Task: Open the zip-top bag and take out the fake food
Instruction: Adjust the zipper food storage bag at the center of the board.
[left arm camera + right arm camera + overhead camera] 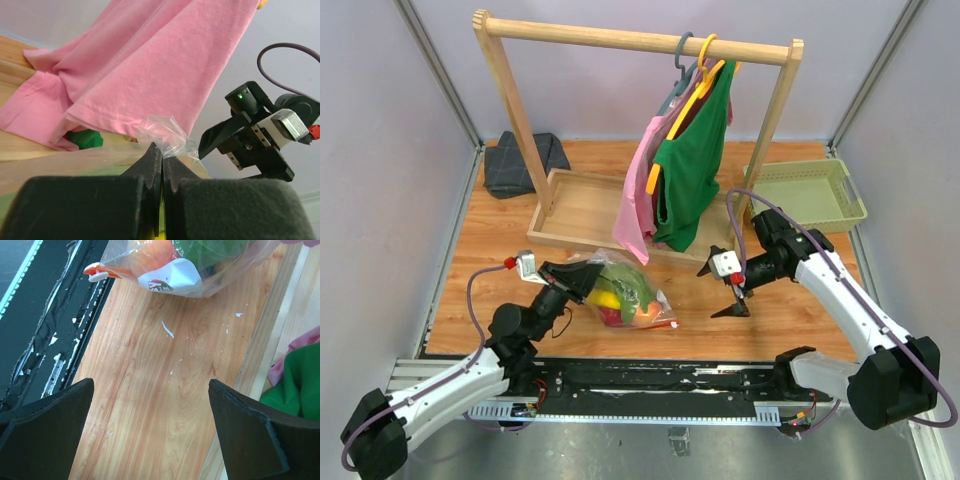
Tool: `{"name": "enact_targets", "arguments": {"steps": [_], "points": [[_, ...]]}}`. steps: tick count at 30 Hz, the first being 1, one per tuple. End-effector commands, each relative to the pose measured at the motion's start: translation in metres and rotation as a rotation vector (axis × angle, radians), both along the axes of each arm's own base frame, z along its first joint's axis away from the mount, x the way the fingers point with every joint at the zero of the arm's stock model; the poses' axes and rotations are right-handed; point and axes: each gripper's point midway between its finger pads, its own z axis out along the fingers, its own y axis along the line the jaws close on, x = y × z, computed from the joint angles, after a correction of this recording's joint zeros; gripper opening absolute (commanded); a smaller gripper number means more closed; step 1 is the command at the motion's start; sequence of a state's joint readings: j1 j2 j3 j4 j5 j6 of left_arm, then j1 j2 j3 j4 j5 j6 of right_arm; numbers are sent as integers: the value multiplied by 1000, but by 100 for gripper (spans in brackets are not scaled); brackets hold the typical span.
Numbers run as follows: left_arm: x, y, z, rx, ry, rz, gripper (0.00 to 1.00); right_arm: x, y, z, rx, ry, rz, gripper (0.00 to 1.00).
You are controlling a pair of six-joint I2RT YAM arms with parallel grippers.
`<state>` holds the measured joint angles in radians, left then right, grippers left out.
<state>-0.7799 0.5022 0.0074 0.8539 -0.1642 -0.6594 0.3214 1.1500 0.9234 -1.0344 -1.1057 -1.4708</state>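
The clear, crinkly zip-top bag (650, 297) hangs above the desk (780, 315) near its front edge. It bulges with fake food (612, 298): green leafy pieces and yellow, red and orange fruit. Its orange-red zip strip (109, 271) and white slider (97, 277) sit at the front right end. The left end effector (161, 154) pinches the bag's left corner.
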Motion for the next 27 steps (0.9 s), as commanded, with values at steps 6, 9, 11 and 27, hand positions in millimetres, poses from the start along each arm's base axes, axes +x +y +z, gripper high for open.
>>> {"name": "enact_targets", "arguments": {"steps": [6,9,11,27], "points": [[4,15,-85,86,165,48,0,10,2,-9,-7,-32,-8,99],[6,18,-87,80,176,55,0,11,4,-11,-9,-31,-7,99],[7,19,-89,78,186,61,0,12,6,-12,-7,-30,-8,98],[10,23,-100,61,244,65,0,16,19,-26,-39,-36,-16,98]]}}
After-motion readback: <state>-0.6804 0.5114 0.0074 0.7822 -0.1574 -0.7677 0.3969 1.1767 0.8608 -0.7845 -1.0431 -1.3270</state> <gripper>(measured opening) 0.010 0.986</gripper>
